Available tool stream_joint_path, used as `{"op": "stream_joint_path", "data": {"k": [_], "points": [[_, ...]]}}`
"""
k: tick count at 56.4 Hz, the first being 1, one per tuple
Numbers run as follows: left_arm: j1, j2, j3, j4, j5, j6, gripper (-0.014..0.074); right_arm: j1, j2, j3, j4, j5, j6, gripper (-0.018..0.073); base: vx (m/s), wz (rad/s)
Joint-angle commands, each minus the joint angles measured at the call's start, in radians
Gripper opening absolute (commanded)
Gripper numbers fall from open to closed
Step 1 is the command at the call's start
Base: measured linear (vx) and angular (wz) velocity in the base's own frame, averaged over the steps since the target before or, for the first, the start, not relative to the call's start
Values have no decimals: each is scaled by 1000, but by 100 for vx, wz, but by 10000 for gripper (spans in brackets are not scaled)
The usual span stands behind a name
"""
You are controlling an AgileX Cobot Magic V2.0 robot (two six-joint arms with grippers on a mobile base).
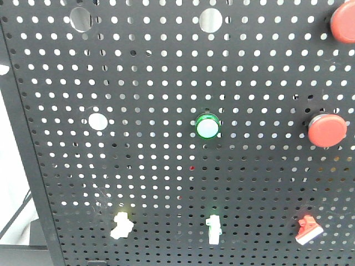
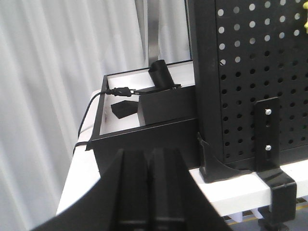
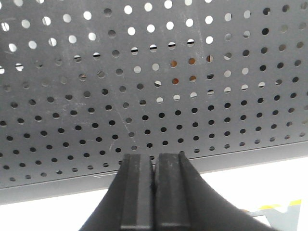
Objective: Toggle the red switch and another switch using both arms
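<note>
In the front view, the black pegboard (image 1: 166, 166) is filling the frame. The red switch (image 1: 308, 230) is sitting at its lower right, below a round red button (image 1: 327, 130). The pale yellow switch (image 1: 121, 225) is sitting at the pegboard's lower left, with an upright green-lit toggle (image 1: 213, 229) between the two.

In the left wrist view, the left gripper (image 2: 150, 192) is showing its fingers pressed together, holding nothing, near the pegboard's base.

In the right wrist view, the right gripper (image 3: 154, 192) is likewise closed and empty, facing the pegboard's lower edge.
</note>
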State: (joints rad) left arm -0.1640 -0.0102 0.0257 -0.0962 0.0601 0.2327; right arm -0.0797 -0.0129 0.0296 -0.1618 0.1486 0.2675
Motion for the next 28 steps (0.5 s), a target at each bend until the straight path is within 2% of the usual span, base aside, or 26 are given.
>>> {"op": "stream_joint_path", "data": {"k": [1, 28], "points": [[2, -18, 21, -3, -80, -7, 3, -2, -11, 7, -2, -90, 2, -6, 0, 0], [2, -18, 21, -3, -80, -7, 3, -2, -11, 7, -2, -90, 2, -6, 0, 0]]}}
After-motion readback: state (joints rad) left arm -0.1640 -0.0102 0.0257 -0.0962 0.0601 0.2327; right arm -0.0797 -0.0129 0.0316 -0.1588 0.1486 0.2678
